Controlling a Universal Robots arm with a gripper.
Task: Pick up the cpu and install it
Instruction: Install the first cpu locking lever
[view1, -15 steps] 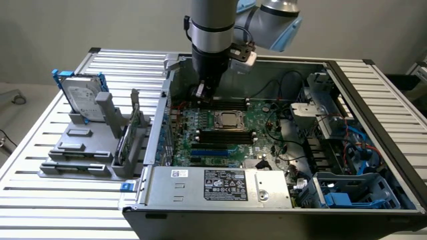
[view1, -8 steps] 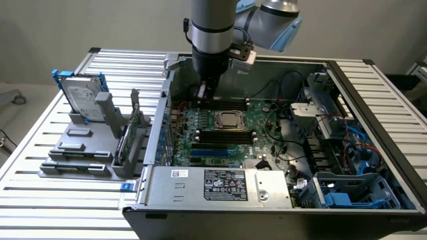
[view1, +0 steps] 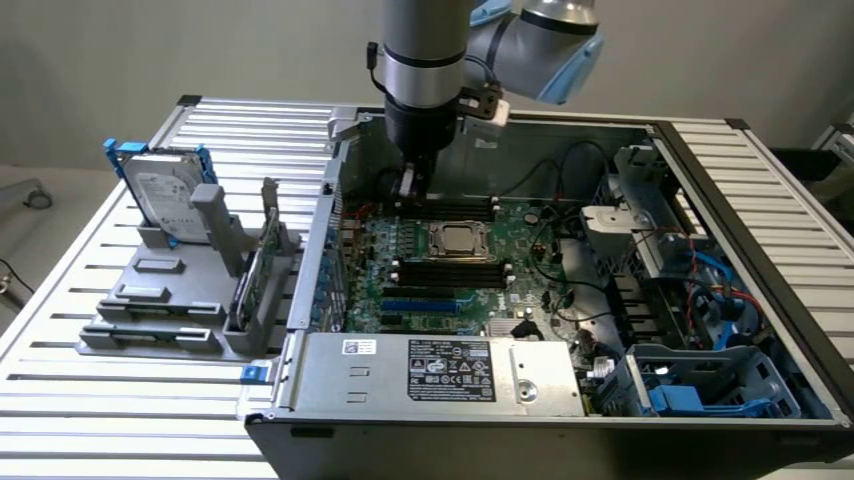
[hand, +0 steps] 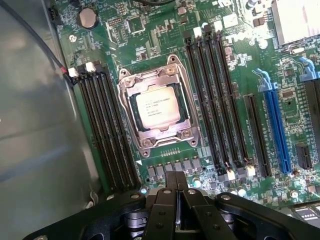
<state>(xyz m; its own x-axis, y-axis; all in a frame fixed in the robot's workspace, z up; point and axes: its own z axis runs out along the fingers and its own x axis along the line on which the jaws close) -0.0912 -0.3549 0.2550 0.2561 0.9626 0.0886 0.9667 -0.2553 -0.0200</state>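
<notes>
The cpu (view1: 458, 240) is a small square chip with a silver top. It lies flat inside the metal-framed socket (view1: 457, 225) in the middle of the green motherboard (view1: 527, 285). In the wrist view the cpu (hand: 159, 106) sits square within the socket frame (hand: 131, 116). My gripper (view1: 406, 190) hangs over the board's far edge, just behind the socket and towards the exterior view's left. It is clear of the chip. Its black fingers (hand: 169, 186) are pressed together with nothing between them, so my gripper (hand: 176, 176) is shut and empty.
The open computer case (view1: 667, 140) walls in the board. Black memory slots (hand: 107, 130) flank the socket on both sides. A power supply (view1: 427, 370) lies at the front, with cables and drive bays (view1: 694, 290) at the exterior view's right. A hard drive (view1: 167, 195) stands on a grey rack outside.
</notes>
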